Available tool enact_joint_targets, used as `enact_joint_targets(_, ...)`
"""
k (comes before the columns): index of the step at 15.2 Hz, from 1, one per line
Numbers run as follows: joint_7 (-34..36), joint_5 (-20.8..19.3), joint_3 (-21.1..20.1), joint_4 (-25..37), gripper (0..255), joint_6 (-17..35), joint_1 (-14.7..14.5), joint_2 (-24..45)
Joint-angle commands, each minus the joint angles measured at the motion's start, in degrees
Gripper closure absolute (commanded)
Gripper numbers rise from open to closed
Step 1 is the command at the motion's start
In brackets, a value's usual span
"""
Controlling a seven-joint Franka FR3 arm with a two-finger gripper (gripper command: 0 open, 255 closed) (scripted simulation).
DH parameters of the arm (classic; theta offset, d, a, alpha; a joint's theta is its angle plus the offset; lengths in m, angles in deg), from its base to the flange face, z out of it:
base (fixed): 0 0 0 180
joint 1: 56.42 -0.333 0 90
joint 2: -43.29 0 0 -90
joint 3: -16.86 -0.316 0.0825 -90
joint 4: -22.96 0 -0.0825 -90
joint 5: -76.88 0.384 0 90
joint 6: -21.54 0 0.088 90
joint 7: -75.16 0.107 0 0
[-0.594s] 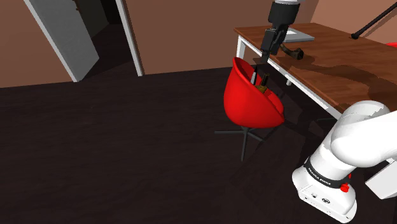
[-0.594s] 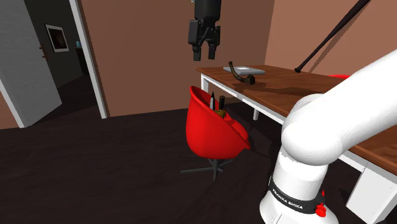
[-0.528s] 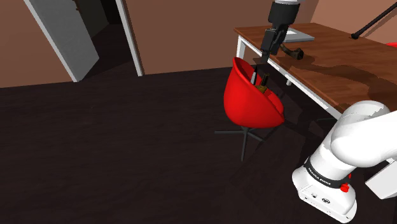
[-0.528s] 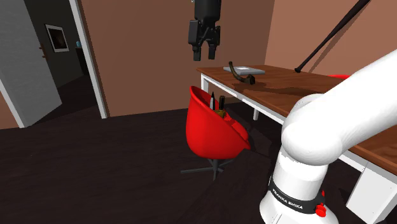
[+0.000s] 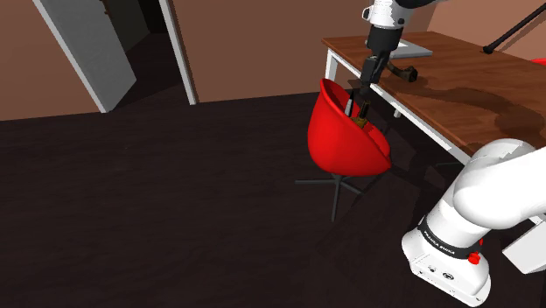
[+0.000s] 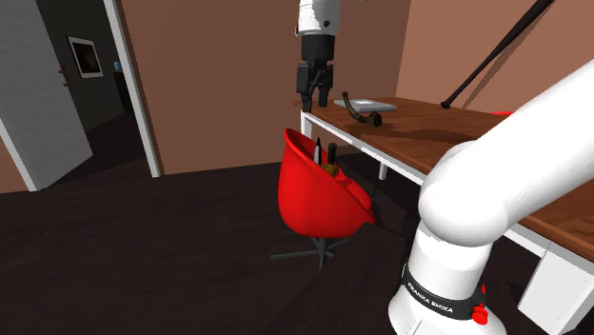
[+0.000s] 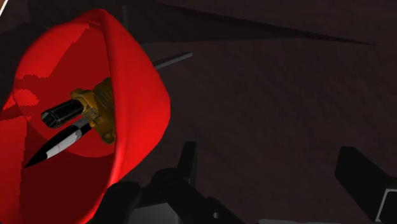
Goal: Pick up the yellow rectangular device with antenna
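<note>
Gripper (image 7: 268, 154): fingers (image 7: 187, 156) spread apart, nothing between them but dark floor (image 5: 175, 201), so released, no contact. In the shoulder view the gripper (image 5: 364, 77) hangs pointing down, just above the upper rim of the red chair (image 5: 337, 144) and close to the white-framed corner of the wooden table (image 5: 455, 92). The second exterior view puts the gripper (image 6: 312, 93) above the chair (image 6: 309, 200), level with the table (image 6: 424, 138) edge. The yellow device (image 7: 97, 109) lies inside the chair (image 7: 137, 108) shell, black antenna slanting out toward the rim; device (image 5: 359, 114) (image 6: 330, 166) sits low against the seat back, apart from the fingers. Shell walls close it in on three sides; access is open from above. Open floor lies away from the table.
</note>
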Motion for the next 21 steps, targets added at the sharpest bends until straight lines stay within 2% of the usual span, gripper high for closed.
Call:
enact_joint_targets(1, -2.39, -1.41, 1.7, -0.34, 0, 2.49, 0.48, 2.11)
enact_joint_targets(12, -15.44, -6.35, 11.45, 1.76, 0, 16.66, 2.83, 17.88)
enact_joint_targets(17, -21.82, -5.87, 15.42, 5.67, 0, 22.52, 3.54, 27.28)
enact_joint_targets(21, -27.41, -3.8, 17.94, 10.1, 0, 26.51, 4.37, 35.57)
